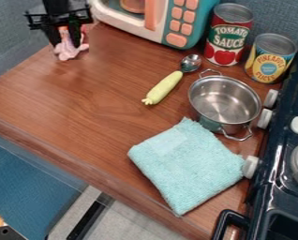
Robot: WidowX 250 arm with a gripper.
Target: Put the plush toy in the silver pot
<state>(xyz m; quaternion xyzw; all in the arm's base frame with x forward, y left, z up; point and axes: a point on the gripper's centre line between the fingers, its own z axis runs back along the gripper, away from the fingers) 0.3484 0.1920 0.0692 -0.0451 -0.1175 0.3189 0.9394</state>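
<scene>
Countertop (pixel 95 98) is bounded right by a stove (pixel 264 201), lower left by its slanting edge (pixel 51 152); upper left, the plush toy (pixel 68 50) is pinched by the gripper (pixel 65 37).

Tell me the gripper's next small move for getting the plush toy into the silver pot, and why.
Probably a short lift straight up, if the grip is secure: the pink plush toy is at the gripper, while the silver pot stands across the counter with its rim raised, and the yellow-handled spoon lies between them.
</scene>
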